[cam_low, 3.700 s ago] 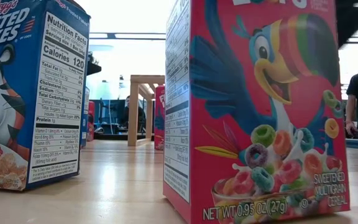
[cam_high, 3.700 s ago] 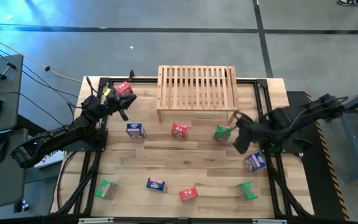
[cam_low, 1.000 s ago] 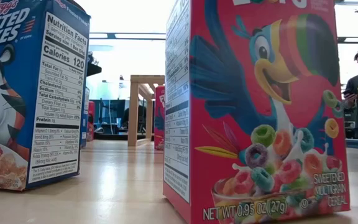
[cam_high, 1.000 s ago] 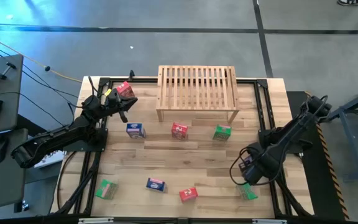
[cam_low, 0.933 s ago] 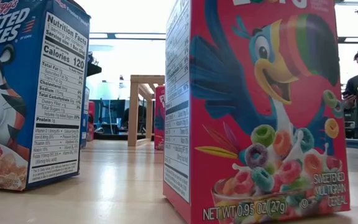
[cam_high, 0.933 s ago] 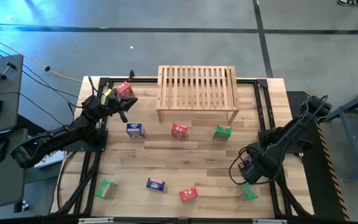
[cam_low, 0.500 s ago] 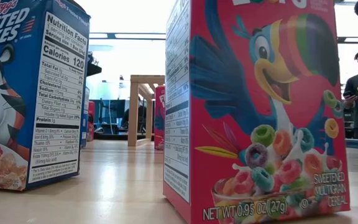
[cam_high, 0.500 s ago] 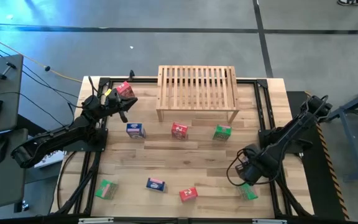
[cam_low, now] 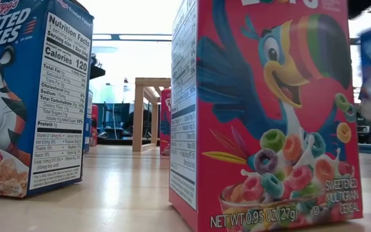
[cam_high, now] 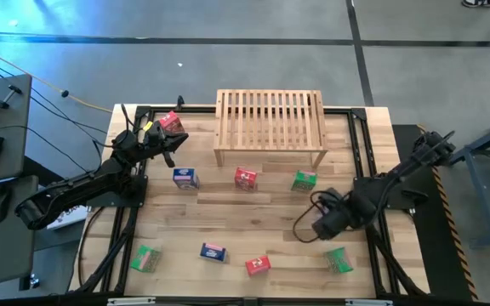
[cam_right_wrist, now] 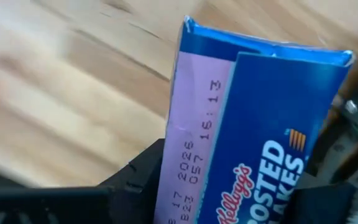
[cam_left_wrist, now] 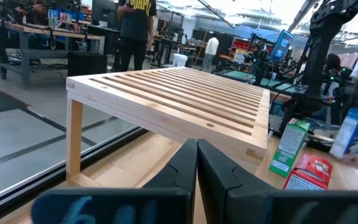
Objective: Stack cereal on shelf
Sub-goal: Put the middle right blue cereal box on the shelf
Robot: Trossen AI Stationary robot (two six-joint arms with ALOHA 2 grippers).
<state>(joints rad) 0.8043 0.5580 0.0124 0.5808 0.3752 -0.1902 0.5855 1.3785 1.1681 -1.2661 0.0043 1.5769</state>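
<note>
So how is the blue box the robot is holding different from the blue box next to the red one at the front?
The held blue box is up off the table, pinched in the right gripper's fingers; the front blue box rests on the table with nothing touching it. The held one is on the right side; the front one sits left of the red box. Both are small blue cereal boxes.

The right arm reaches in from the counter's right edge, bent low, its right gripper (cam_high: 325, 223) over the right half of the counter, jaws clamped on a blue box (cam_right_wrist: 253, 149). The left arm waits at the far left corner, left gripper (cam_left_wrist: 196, 163) with jaws closed together.
</note>
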